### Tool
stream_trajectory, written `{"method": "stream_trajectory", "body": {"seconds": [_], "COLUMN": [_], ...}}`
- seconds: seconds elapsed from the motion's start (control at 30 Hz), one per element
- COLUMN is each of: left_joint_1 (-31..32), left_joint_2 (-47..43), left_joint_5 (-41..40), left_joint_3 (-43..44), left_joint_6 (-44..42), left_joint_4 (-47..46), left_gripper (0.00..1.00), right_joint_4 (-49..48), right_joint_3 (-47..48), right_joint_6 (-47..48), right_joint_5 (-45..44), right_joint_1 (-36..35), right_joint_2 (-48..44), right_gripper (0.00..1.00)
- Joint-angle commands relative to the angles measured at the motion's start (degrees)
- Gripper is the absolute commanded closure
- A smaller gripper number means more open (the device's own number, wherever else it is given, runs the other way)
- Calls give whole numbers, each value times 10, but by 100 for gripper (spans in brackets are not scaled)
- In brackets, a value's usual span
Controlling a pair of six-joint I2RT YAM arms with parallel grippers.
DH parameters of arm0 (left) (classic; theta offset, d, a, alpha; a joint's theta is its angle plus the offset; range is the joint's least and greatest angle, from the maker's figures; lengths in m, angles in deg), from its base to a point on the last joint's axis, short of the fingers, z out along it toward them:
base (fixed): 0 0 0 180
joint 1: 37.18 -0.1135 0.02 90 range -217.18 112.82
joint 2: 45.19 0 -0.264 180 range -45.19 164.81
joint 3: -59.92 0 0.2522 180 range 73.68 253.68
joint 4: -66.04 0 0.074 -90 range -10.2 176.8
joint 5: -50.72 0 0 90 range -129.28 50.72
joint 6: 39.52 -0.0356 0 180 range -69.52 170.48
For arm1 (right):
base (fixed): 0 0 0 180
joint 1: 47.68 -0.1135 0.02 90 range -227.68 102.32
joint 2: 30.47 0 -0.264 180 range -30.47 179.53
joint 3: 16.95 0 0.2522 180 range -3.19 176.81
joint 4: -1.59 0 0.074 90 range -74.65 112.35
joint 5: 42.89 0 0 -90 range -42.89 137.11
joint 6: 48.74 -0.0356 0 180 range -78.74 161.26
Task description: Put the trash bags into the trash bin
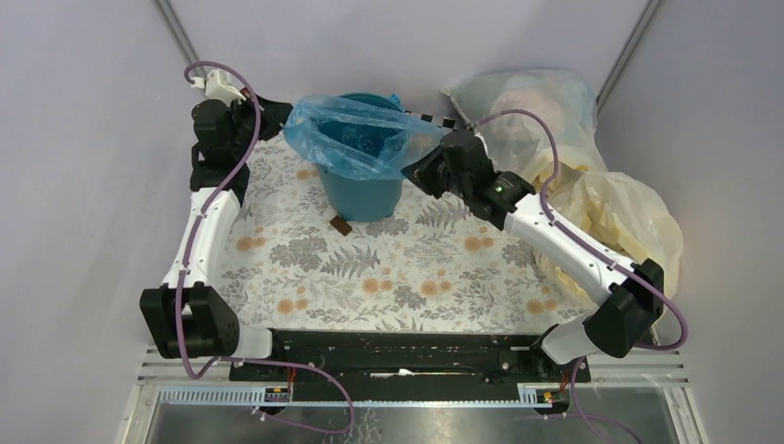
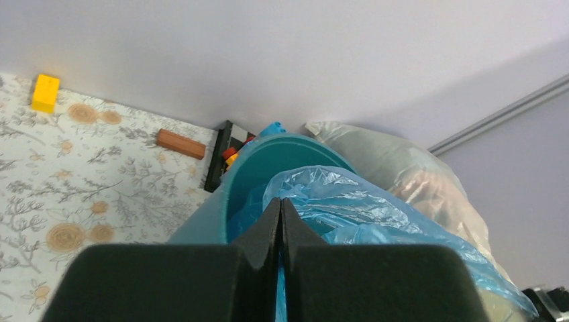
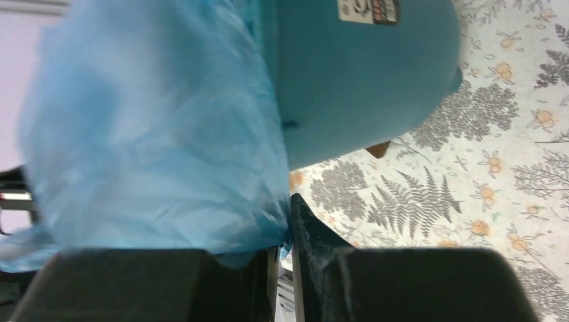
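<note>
while the bin stands upright near the far edge of the counter, somewhat left of its middle, the bag lies spread over the bin's mouth, with part sagging inside and its rim flaring out past both sides. the left hand sits at the far left corner, at the bag's left edge. the right hand meets the bag's right edge just beside the bin. a dark block lies on the counter just in front of the bin. a clear bag fills the far right corner, and yellow bags are heaped along the right edge.

from the left wrist, the left hand is closed tight, its fingers pressed together, with a sliver of blue film showing low in the seam between them, so it grips the bag. the film rises crinkled out of the bin just beyond the fingertips. a yellow block and a brown bar lie on the counter by the wall, and the clear bag sits behind the bin.

from the right wrist, the right hand is nearly closed, only a thin slit left between the fingers, and the bag edge is pinched in it. the film stretches blurred across the mouth of the bin, whose wall carries a label.
</note>
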Motion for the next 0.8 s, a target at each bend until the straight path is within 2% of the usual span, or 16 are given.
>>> {"method": "stream_trajectory", "body": {"seconds": [0.0,0.1,0.17,0.33,0.5,0.57,0.77], "left_joint_1": [-14,-26,-35,-46,-45,-46,-45], "left_joint_2": [10,15,20,45,67,75,91], "left_joint_5": [-11,-11,-4,20,27,27,19], "left_joint_3": [15,-8,-24,-41,-53,-53,-64], "left_joint_6": [-5,9,22,46,51,50,56], "left_joint_4": [-13,-33,-54,-92,-117,-115,-127], "left_gripper": [100,100,100,100,100,100,99], "right_joint_4": [-40,-76,-110,-138,-193,-185,-153], "right_joint_3": [-50,-77,-86,-84,-85,-74,-74], "right_joint_6": [36,49,76,149,280,340,404], "right_joint_5": [31,53,64,41,85,103,120], "right_joint_1": [1,1,1,2,8,8,11], "right_joint_2": [-10,3,13,35,53,56,69], "right_gripper": [83,78,71,58,46,40,38]}}
